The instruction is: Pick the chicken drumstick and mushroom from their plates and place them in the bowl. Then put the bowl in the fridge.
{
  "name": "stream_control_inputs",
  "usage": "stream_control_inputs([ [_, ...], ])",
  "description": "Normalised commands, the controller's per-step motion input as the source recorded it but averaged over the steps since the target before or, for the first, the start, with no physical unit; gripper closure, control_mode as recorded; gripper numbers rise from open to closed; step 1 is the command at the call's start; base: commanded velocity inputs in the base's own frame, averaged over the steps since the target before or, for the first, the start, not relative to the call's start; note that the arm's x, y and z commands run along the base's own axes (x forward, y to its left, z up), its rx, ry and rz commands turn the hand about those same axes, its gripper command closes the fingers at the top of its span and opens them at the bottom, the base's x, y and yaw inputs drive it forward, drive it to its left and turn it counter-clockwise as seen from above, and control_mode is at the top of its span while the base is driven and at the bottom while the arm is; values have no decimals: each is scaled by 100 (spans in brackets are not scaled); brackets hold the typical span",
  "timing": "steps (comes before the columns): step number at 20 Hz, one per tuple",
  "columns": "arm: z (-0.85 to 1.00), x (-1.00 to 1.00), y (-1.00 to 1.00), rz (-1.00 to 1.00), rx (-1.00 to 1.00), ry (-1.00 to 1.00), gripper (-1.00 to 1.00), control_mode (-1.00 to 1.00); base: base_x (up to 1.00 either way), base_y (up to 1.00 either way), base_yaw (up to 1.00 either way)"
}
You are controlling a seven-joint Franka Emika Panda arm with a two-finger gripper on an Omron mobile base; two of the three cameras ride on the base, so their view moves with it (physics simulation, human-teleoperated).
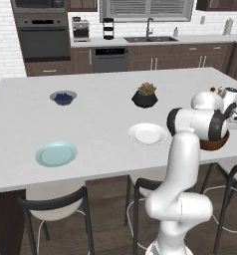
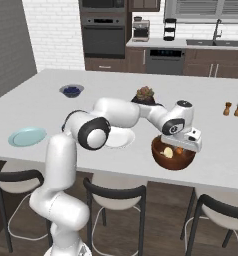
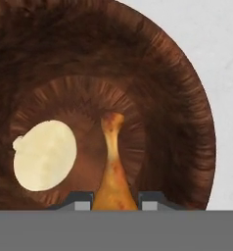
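gripper (image 3: 115,202) poised over the bowl (image 3: 177,98), fingertips set either side of the chicken drumstick (image 3: 112,171), grip or release unclear, bone end pointing away, beside the mushroom (image 3: 45,155) on the bowl floor; both plates (image 1: 148,133) bare, so fridge step remains.

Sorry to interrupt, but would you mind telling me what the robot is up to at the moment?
The arm is reaching over the bowl on the counter. Its gripper holds the chicken drumstick down inside the bowl, fingers on either side. The mushroom already lies in the bowl. The light blue plate and white plate are both empty. The bowl has not yet gone to the fridge.
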Motion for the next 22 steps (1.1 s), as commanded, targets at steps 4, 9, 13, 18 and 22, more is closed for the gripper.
stream_control_inputs([
  [4, -23, 20, 0, 0, 3, 5, 100, -100, 0, 0, 0],
  [9, -18, 34, -4, 0, 0, 6, 100, -100, 0, 0, 0],
  [13, -34, 9, 0, 0, 0, 0, 100, -100, 0, 0, 0],
  [18, -38, 0, 0, 0, 0, 0, 100, -100, 0, 0, 0],
  [22, -27, 1, 0, 0, 0, 0, 100, -100, 0, 0, 0],
])
